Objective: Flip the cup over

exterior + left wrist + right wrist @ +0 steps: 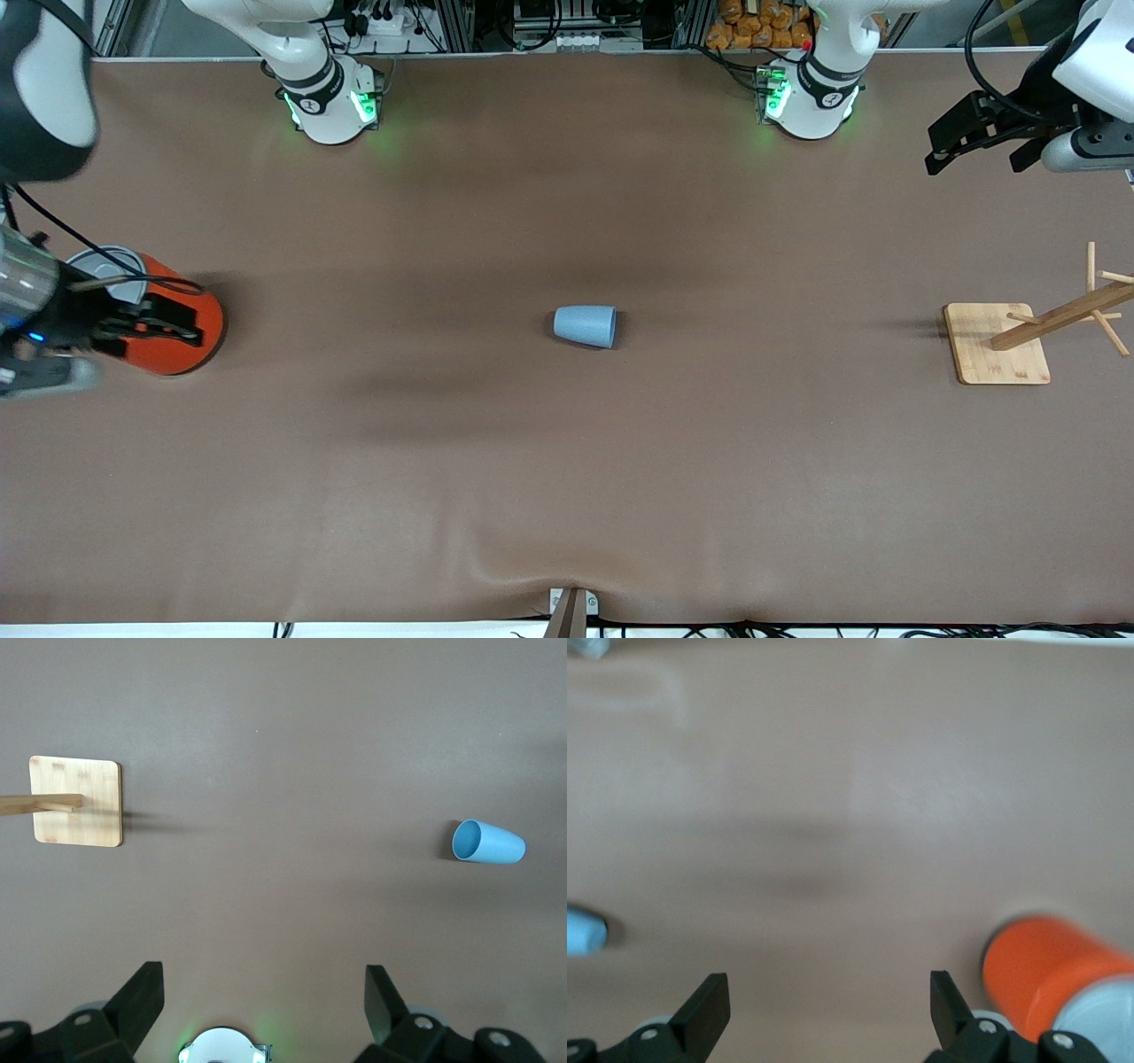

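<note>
Starting at the right arm's end of the table, the right gripper (146, 323) hangs over the orange can (173, 332), its fingers (709, 1010) spread wide with nothing between them. The can stands upright with a grey lid; how close the gripper is to it is hard to judge from above. Midway along the brown table (567, 461) the cup (586, 325) lies on its side, well apart from everything else, its wider open mouth turned toward the left arm's end. Farther along stands a wooden rack (997, 344), a square base with a pegged post. Above the table's corner near the left arm's base, the left gripper (974, 142) hangs in the air, its fingers (142, 1001) also spread and holding nothing.
</note>
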Tool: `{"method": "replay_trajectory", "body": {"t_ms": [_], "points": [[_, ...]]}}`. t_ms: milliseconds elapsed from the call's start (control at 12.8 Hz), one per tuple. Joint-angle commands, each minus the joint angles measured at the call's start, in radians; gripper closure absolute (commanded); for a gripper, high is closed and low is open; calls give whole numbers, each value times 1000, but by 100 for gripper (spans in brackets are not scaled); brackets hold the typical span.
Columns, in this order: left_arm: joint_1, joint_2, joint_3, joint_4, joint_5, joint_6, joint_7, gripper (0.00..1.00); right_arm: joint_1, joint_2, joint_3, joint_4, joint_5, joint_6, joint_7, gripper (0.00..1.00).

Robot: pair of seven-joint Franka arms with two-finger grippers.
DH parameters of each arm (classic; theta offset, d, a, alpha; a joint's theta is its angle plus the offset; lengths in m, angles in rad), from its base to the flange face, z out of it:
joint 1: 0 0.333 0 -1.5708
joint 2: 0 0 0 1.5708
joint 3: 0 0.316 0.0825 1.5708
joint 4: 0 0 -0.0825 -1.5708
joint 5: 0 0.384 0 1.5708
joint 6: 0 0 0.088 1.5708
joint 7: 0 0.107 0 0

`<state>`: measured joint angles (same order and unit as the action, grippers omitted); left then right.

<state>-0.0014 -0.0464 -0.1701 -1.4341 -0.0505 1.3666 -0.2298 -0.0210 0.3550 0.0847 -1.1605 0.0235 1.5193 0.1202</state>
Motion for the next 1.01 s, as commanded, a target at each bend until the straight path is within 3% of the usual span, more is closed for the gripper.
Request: {"method": "replay_trajectory", "body": {"t_ms": [0, 156, 312, 390, 625, 781, 937], "points": [[8, -7, -8, 9, -18, -4, 0, 0, 18, -89, -95, -105, 30, -11, 293, 0], [9, -21, 0, 9, -18, -4, 6, 0, 18, -167, -106, -209, 30, -7, 314, 0], [9, -21, 4, 9, -15, -4, 10, 0, 16, -334, -140, -479, 30, 167, 297, 0], [9, -20, 3, 9, -15, -4, 9, 0, 19, -378, -140, -552, 29, 217, 297, 0], [9, -23, 0, 7, -2, -4, -3, 0, 26, -425, -138, -622, 23, 249, 297, 0], [8, -21, -3, 7, 0, -3, -5, 0, 23, -416, -140, -602, 4, 255, 283, 0], [8, -18, -3, 6, 0, -3, -5, 0, 23, -328, -138, -395, -77, 85, 280, 0]]}}
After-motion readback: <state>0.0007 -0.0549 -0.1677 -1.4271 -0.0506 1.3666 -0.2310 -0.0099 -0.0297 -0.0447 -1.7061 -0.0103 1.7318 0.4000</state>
